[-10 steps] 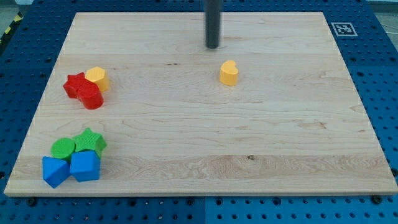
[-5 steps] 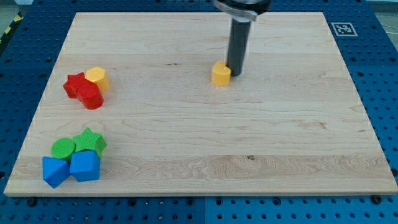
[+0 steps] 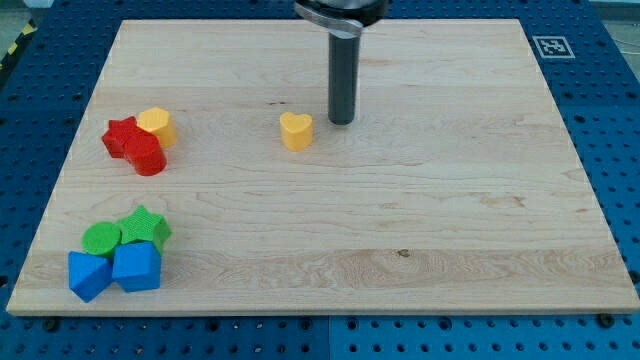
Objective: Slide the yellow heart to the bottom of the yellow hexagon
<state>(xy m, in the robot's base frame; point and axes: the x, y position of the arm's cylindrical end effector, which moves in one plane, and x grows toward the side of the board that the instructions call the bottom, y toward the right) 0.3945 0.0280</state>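
Jaws we have none, only our tip [image 3: 341, 121], now near the yellow heart [image 3: 295, 130] at its 3 o'clock after shoving it toward 9 o'clock, closing on the yellow hexagon [image 3: 157, 125].

The dark rod stood upright, coming down from the view's top edge. My tip [image 3: 341, 121] rested on the surface near the view's upper middle.

The yellow heart [image 3: 295, 130] lay flat near the table's middle, toward the far side. The yellow hexagon [image 3: 156, 125] sat far left, touching red blocks.
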